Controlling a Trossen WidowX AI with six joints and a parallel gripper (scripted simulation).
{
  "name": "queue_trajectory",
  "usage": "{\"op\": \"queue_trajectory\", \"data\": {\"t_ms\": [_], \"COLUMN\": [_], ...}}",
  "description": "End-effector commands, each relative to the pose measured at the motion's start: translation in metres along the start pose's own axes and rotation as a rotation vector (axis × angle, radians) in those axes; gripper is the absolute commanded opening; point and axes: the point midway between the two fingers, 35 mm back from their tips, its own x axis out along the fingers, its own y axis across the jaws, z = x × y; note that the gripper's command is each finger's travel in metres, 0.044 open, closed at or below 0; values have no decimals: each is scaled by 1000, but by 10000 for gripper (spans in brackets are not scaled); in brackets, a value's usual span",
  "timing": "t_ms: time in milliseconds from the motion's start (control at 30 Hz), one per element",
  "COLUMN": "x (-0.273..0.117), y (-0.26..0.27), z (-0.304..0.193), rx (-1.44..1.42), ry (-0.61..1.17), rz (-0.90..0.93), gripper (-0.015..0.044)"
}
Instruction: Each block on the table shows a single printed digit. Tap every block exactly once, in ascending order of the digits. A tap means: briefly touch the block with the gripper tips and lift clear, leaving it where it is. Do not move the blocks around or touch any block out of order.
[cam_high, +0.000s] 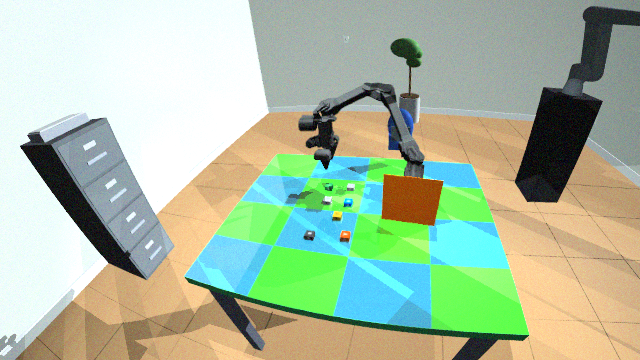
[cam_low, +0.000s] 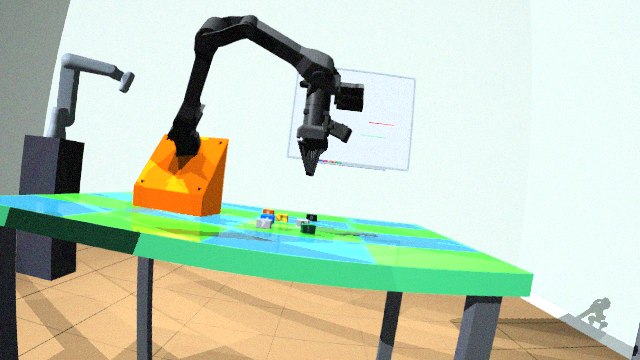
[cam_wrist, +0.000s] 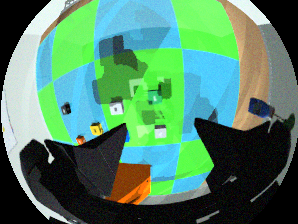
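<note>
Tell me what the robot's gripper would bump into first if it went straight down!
Probably the green block. The open gripper points down above that area, but depth is unclear, so it might just miss and meet the table.

A blue-and-green checkered table (cam_high: 390, 287) (cam_low: 325, 272) (cam_wrist: 207, 67) carries seven small blocks and an orange mount (cam_high: 412, 200) (cam_low: 167, 199) (cam_wrist: 131, 181).
</note>
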Motion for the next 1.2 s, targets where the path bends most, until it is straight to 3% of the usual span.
{"op": "queue_trajectory", "data": {"t_ms": [0, 467, 767, 1033, 1167], "x": [0, 0, -12, -6, -3], "y": [-1, 2, 152, 292, 312], "z": [0, 2, 33, 5, -4], "rx": [-16, -17, -54, -22, -13], "ry": [2, 1, -33, -6, -1], "rz": [-3, -2, 39, 22, 12], "gripper": [400, 400, 400, 400, 400]}}
